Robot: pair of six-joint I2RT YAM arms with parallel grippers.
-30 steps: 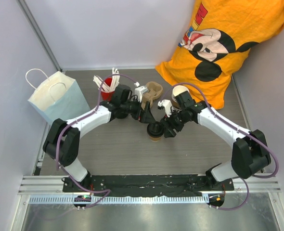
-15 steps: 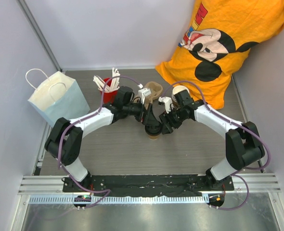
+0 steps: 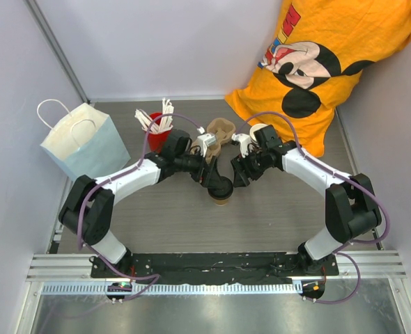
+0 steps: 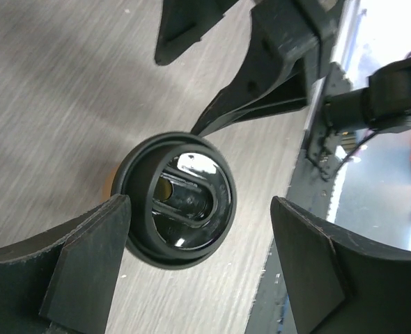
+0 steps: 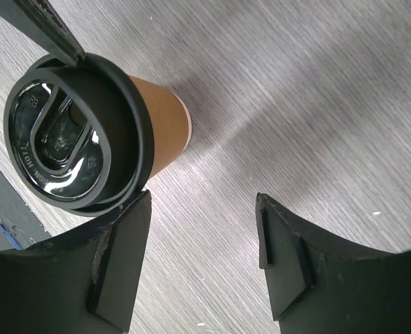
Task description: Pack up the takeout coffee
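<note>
The takeout coffee [image 3: 222, 192], a brown paper cup with a black lid, stands upright on the grey table. In the left wrist view I look straight down on its lid [image 4: 176, 198]. My left gripper [image 4: 200, 243] hangs open just above it, and the lid sits close to one finger [image 4: 87, 264]. In the top view my left gripper [image 3: 217, 181] is over the cup. My right gripper [image 5: 202, 240] is open with only table between its fingers. The cup [image 5: 165, 125] stands just beside one right finger [image 5: 122, 264]. In the top view my right gripper [image 3: 238, 174] is to the cup's right.
A pale paper bag [image 3: 83, 142] with handles stands at the left. A red cup of white sticks [image 3: 157, 125] and a brown pulp carrier tray [image 3: 223, 132] sit behind the arms. An orange Mickey Mouse shirt [image 3: 331, 62] fills the far right corner.
My left gripper has moved in over the cup's lid. My right gripper has drawn back from the cup towards the far side. The cup has stayed in place.
</note>
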